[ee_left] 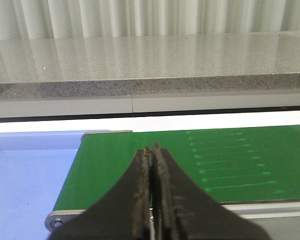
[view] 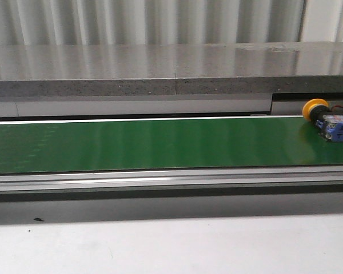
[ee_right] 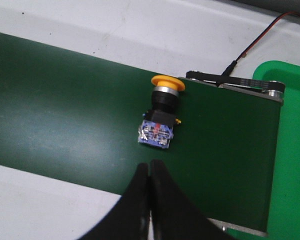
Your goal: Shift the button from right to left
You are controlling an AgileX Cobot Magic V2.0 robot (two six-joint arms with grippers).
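Front view, button: the button lies on its side at the far right end of the green belt, yellow cap toward the back edge, blue contact block toward the front. Neither arm shows here.
Front view, surfaces: the belt is smooth, matte green with a faint sheen; behind it runs a speckled grey stone-like ledge, in front a brushed metal rail.
Left wrist view, tool: the left gripper has its dark fingers pressed together with nothing between them, hanging over the belt's left end.
Left wrist view, goal side: a pale blue tray sits just beside the belt's rounded left end; probably the drop place.
Right wrist view, tool: the right gripper is closed and empty, near the button's blue block but apart from it.
Right wrist view, shapes: round mushroom cap, dark cylindrical neck, square blue block; a green tray borders the belt end.
Step in hand: my judgement is drawing away after letting the button go. For another grasp the fingers must part first, then close across the dark neck or flat block sides; the rounded cap would likely slip.
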